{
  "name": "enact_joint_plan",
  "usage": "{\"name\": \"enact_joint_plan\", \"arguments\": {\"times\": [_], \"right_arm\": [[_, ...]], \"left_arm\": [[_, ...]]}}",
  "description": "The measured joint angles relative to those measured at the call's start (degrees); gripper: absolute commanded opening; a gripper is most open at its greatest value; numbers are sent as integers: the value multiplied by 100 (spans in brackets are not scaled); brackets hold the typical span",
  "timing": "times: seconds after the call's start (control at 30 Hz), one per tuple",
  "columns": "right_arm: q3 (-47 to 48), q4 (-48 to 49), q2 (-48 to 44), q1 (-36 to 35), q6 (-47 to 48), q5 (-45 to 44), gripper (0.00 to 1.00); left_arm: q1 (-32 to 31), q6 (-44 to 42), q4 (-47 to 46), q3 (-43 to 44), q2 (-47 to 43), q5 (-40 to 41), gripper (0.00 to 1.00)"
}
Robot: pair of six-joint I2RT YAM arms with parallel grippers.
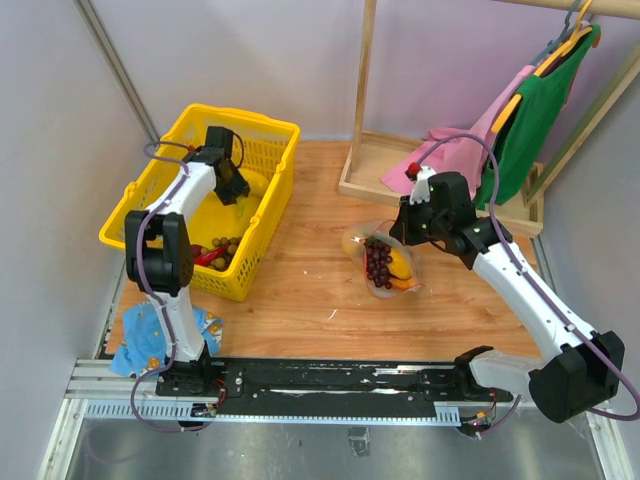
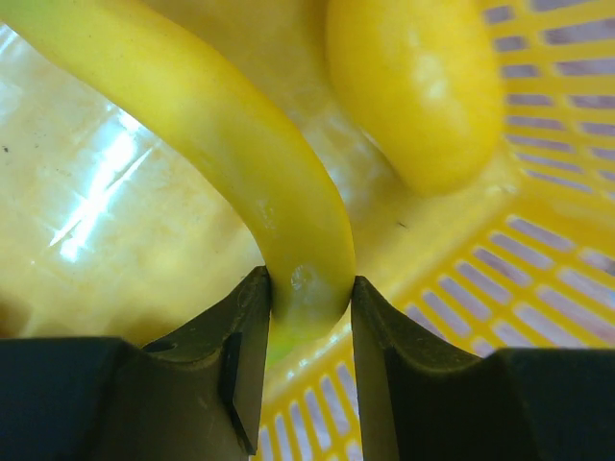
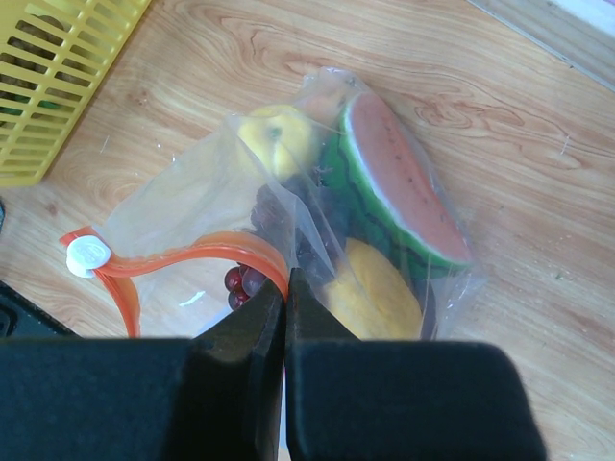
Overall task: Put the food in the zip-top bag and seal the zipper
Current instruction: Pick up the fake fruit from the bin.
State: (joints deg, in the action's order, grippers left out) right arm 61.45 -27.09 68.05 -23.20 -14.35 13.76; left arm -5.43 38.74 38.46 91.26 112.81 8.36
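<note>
My left gripper (image 2: 309, 288) is down inside the yellow basket (image 1: 160, 190), shut on the end of a yellow banana (image 2: 221, 134); a round yellow fruit (image 2: 423, 86) lies beside it. The clear zip-top bag (image 3: 317, 221) lies on the wooden table and holds a watermelon wedge (image 3: 404, 192), yellow fruits and dark red grapes (image 1: 378, 262). My right gripper (image 3: 286, 283) is shut on the bag's red zipper strip (image 3: 192, 257) at the mouth. The white slider (image 3: 86, 254) sits at the strip's left end. The mouth stands open.
More toy food (image 1: 215, 252) lies at the basket's near end. A wooden rack base (image 1: 440, 185) with pink and green clothes stands at the back right. A blue cloth (image 1: 150, 335) lies by the left arm's base.
</note>
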Motion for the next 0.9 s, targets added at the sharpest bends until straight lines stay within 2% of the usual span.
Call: {"name": "enact_joint_plan", "arguments": {"times": [0.43, 0.9], "right_arm": [[-105, 42, -151, 0, -234, 192, 1], [-315, 184, -363, 0, -581, 321, 1]], "left_arm": [[-127, -546, 398, 0, -1775, -595, 1], [-1222, -815, 894, 83, -3276, -1296, 0]]}}
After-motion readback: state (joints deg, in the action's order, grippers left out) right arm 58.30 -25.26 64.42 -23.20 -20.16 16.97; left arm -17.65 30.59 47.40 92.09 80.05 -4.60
